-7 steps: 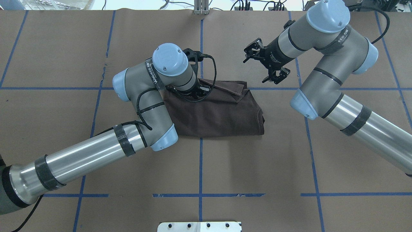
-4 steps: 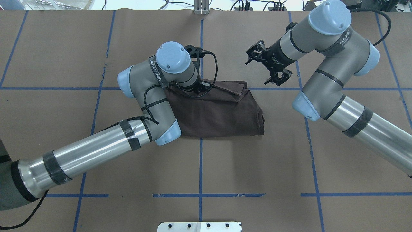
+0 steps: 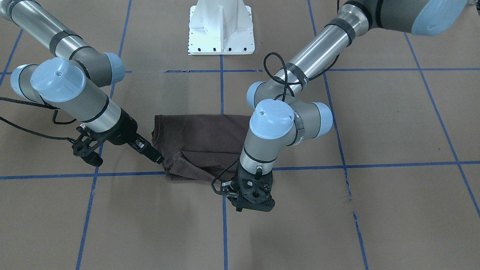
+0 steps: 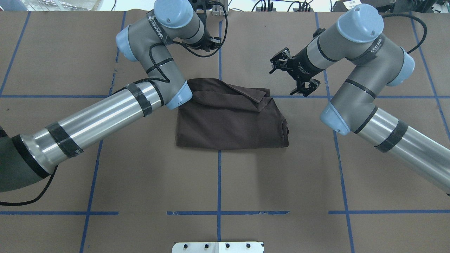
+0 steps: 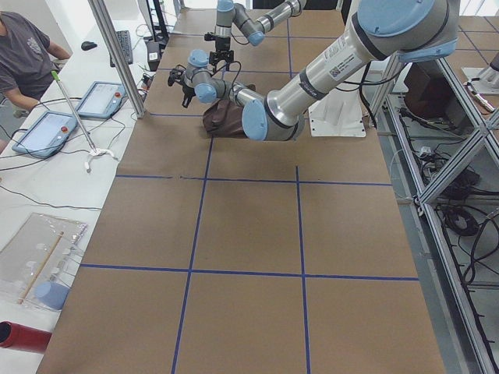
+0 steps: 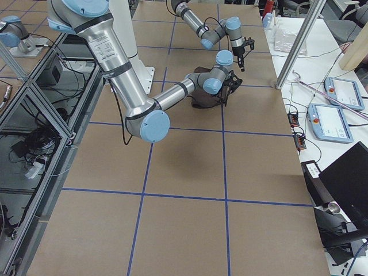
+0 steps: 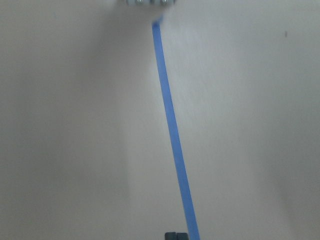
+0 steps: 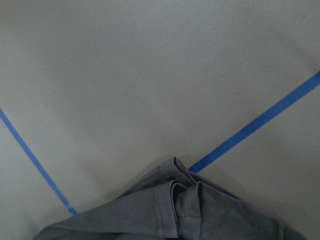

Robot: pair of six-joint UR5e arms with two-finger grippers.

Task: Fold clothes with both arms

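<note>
The dark brown T-shirt (image 4: 228,119) lies folded into a rough rectangle in the middle of the table, with a loose flap along its far edge (image 3: 187,165). My left gripper (image 3: 251,197) hovers over bare table beyond the shirt's far edge, apart from it. The left wrist view shows only brown paper, blue tape and one dark tip at the bottom centre, so the gripper reads as shut and holds nothing. My right gripper (image 4: 285,79) stands wide open beside the shirt's far right corner (image 8: 187,200), and it is empty.
Blue tape lines (image 4: 219,182) grid the brown paper table. The white pedestal (image 3: 221,30) stands at the robot's side. A metal post (image 4: 219,8) rises at the far edge. Beside the table in the exterior left view are a person (image 5: 23,54) and tablets (image 5: 43,132).
My left arm has come off the shirt's far left part and swung out toward the table's far edge. The right gripper has barely shifted. The shirt lies as before.
</note>
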